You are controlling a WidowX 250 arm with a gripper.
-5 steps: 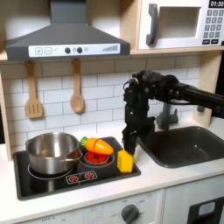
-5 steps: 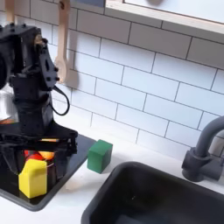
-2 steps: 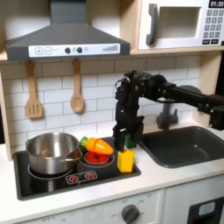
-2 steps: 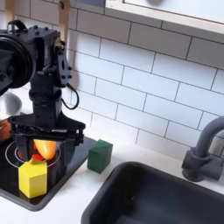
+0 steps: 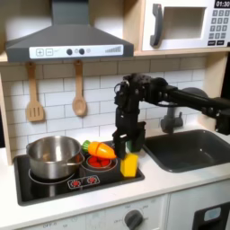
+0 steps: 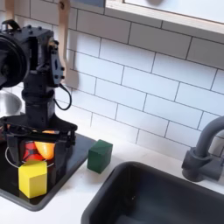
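Arm bent over the stove, claw [image 6: 35,133] pointing straight down, fingers spread wide and empty above the yellow block [image 6: 33,178], carrot just beside.

toy kitchen: stove [image 5: 54,184], sink [image 5: 193,151]

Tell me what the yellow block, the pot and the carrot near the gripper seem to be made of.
The yellow block looks like painted wood: matte, flat faces, softened edges. The pot looks like polished metal, with bright reflections on its wall. The carrot seems glossy moulded plastic, judging by its sheen, though that is less sure. The gripper hangs open above the yellow block.
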